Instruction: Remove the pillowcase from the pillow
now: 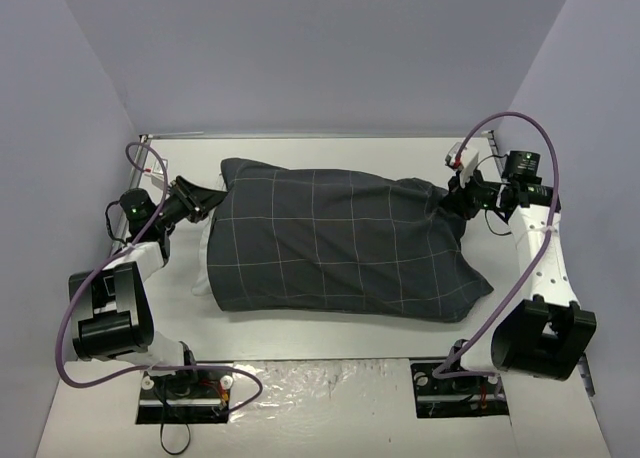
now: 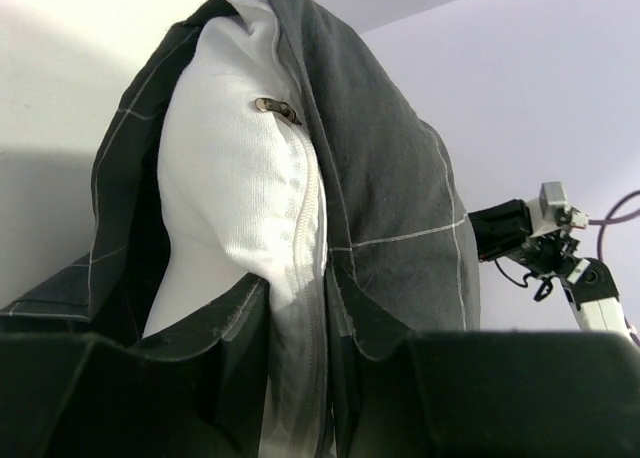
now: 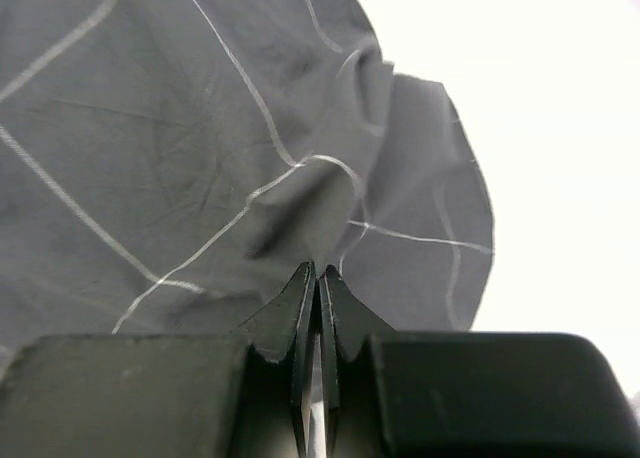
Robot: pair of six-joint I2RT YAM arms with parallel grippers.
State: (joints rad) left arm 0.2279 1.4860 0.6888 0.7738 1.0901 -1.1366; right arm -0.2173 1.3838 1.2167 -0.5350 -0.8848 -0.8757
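Observation:
The dark checked pillowcase (image 1: pixel 340 243) lies across the table with the white pillow (image 1: pixel 204 261) inside; the pillow shows only at the open left end. My left gripper (image 1: pixel 207 200) is at that open end, at its far corner. In the left wrist view it (image 2: pixel 297 378) is slightly open around the pillow's zippered edge (image 2: pixel 230 178), with the pillowcase (image 2: pixel 390 178) hems lying to either side of the jaws. My right gripper (image 1: pixel 452 200) is at the far right end. In the right wrist view it (image 3: pixel 317 273) is shut on a pinch of pillowcase fabric (image 3: pixel 200 128). No blue tag is in view.
The white table (image 1: pixel 330 153) is boxed in by grey walls at the back and both sides. The arm bases (image 1: pixel 185 383) and purple cables (image 1: pixel 520 278) stand at the near edge. My right arm shows in the left wrist view (image 2: pixel 540 238).

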